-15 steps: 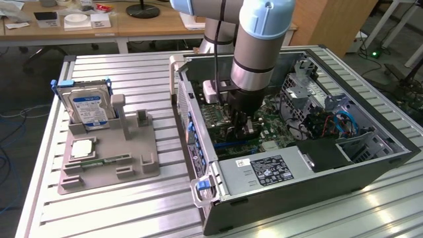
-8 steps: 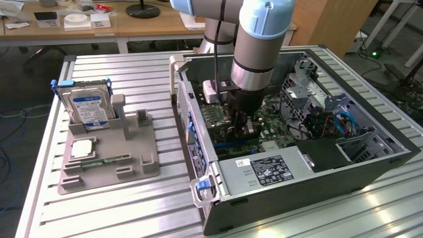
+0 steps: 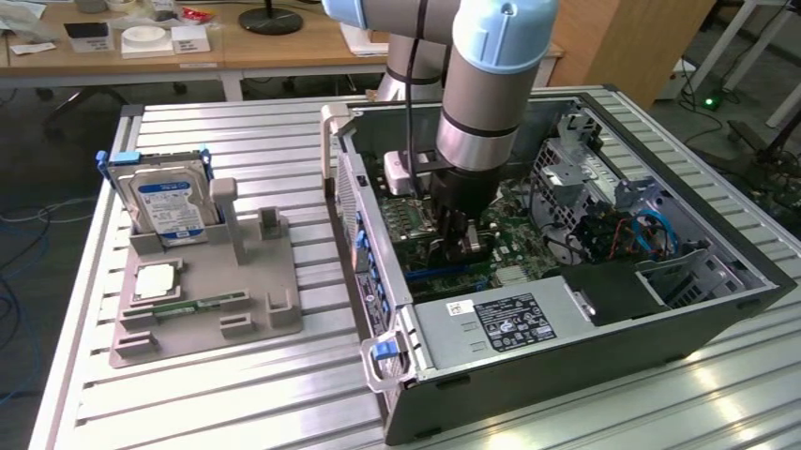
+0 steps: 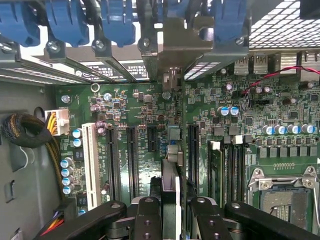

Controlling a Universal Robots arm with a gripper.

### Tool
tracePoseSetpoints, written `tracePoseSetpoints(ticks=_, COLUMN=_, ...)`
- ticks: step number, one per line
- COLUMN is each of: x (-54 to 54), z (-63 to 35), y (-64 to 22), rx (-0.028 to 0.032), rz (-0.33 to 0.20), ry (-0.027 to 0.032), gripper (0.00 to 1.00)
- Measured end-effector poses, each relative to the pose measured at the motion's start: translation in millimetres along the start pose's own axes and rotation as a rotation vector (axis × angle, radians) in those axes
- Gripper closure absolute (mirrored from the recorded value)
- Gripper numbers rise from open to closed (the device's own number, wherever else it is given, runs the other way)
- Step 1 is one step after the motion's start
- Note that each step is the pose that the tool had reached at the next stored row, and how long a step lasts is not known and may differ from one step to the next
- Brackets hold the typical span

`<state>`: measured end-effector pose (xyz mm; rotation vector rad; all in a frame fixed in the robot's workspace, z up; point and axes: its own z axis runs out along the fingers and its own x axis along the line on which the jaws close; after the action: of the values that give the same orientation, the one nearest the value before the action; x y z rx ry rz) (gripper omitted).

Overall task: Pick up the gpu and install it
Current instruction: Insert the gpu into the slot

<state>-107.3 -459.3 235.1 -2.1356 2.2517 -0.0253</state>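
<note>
The arm reaches down into the open computer case, which lies on its side on the slatted metal bench. Its claw hangs just above the motherboard, closed on the gpu, which stands on edge between the fingers; the card's silver bracket sits up against the row of rear slot openings with blue retention clips. In the wrist view the card is lined up over the black expansion slots, with a white slot further aside. Close by on the other side are a seated memory stick and the bare CPU socket. A braided cable bundle runs along the case wall. In the exterior view, the power supply sits at the near end of the case and the drive cage crowds the exterior view's right. On the exterior view's left, well apart from the case, a grey parts holder carries an upright hard drive.
</note>
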Motion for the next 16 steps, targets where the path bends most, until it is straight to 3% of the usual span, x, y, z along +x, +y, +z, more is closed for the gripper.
tracePoseSetpoints(ticks=16, x=-0.5, z=1.1, y=0.1, rx=-0.0002, rz=-0.005, ry=-0.0005, gripper=0.73)
